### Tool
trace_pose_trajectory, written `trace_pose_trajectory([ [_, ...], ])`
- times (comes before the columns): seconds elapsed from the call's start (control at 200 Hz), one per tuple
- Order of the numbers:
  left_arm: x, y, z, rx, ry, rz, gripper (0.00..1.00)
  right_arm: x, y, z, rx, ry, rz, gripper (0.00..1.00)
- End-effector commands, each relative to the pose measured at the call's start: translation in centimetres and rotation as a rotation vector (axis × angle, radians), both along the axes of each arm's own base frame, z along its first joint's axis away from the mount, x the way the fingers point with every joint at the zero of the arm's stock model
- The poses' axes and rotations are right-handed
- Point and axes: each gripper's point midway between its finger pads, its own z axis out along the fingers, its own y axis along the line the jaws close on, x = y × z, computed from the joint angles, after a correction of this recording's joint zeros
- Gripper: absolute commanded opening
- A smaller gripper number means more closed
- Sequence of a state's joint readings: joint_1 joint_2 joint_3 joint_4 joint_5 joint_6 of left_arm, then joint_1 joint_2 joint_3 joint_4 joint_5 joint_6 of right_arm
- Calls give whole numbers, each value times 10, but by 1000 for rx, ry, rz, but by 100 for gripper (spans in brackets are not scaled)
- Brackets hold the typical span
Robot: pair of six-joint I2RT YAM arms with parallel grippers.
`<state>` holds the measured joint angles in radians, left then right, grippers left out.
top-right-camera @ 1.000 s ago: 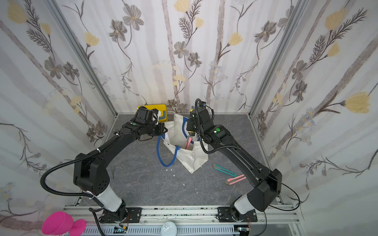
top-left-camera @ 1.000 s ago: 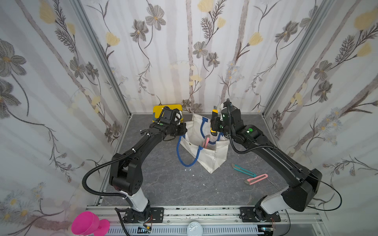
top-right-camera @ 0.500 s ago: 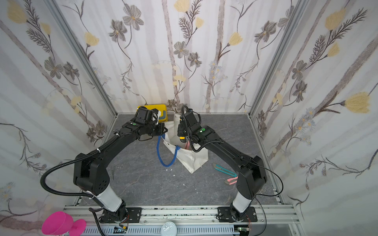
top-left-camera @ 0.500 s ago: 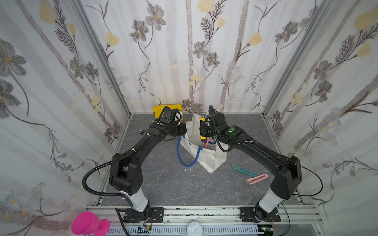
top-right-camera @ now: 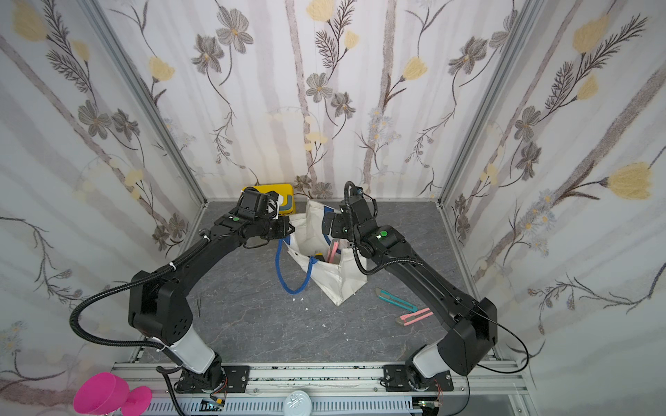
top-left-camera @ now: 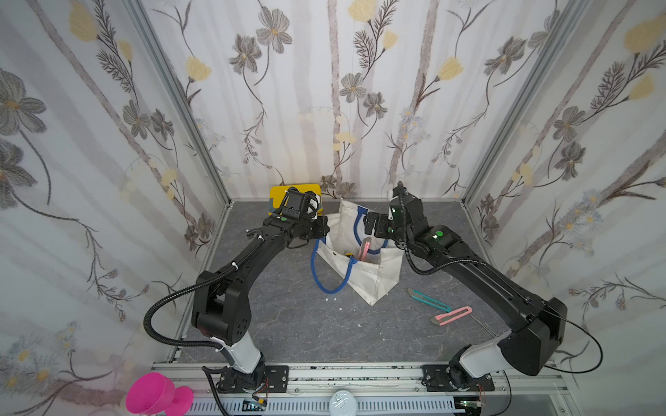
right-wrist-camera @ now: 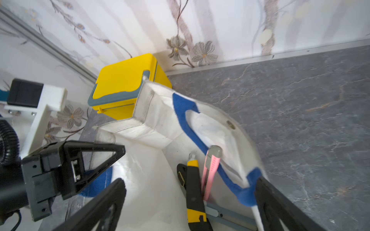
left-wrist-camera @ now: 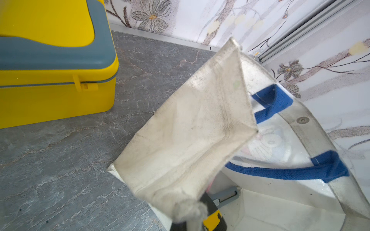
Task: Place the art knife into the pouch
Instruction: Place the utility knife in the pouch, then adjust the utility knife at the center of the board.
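Note:
The off-white pouch (top-left-camera: 374, 277) (top-right-camera: 342, 277) with blue rope handles sits mid-table, mouth held wide. My left gripper (top-left-camera: 324, 230) (top-right-camera: 288, 228) (left-wrist-camera: 190, 224) is shut on the pouch's rim (left-wrist-camera: 190, 130), the cloth bunched between its fingers. My right gripper (top-left-camera: 371, 223) (top-right-camera: 329, 225) (right-wrist-camera: 190, 181) hangs open just above the mouth, touching nothing. Inside the pouch lean a pink art knife (right-wrist-camera: 212, 166) (top-left-camera: 365, 248), a black-and-yellow knife (right-wrist-camera: 193, 190) and a grey knife (right-wrist-camera: 226, 215). A blue handle (right-wrist-camera: 246, 192) crosses near one right finger.
A yellow box (top-left-camera: 284, 192) (left-wrist-camera: 50, 60) with a grey handle stands behind the left gripper at the back wall. A teal knife (top-left-camera: 429, 299) and a pink knife (top-left-camera: 452, 315) lie on the table right of the pouch. A magenta cup (top-left-camera: 155, 394) sits outside, front left.
My right gripper has opened and let the pink art knife drop into the pouch, then drawn back to the right. The left gripper has kept its hold on the rim.

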<state>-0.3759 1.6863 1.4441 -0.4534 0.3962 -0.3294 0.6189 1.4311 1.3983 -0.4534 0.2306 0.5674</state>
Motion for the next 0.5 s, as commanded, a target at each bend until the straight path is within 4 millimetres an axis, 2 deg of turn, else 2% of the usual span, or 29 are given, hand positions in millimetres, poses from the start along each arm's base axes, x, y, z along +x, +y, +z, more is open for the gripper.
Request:
trace_pose_trajectory([
  [0.0, 3, 2, 3, 1, -16, 13, 6, -4, -33, 5, -7, -31, -89, 100],
  [0.035, 3, 2, 2, 3, -13, 13, 10, -7, -43, 6, -7, -32, -107, 100],
  [0.12, 3, 1, 1, -1, -8, 9, 10, -14, -69, 3, -22, -25, -161, 100],
  [0.205, 2, 1, 1, -1, -7, 8, 9, -21, -91, -11, -50, 12, -206, 99],
  [0.26, 3, 1, 1, 2, -10, 10, 7, -25, -104, -25, -65, 50, -233, 99],
  [0.355, 3, 2, 2, 3, -13, 10, 2, -36, -122, -60, -69, 152, -258, 99],
  [0.495, 2, 1, 3, 0, -14, 9, 1, -56, -147, -108, -73, 294, -294, 99],
])
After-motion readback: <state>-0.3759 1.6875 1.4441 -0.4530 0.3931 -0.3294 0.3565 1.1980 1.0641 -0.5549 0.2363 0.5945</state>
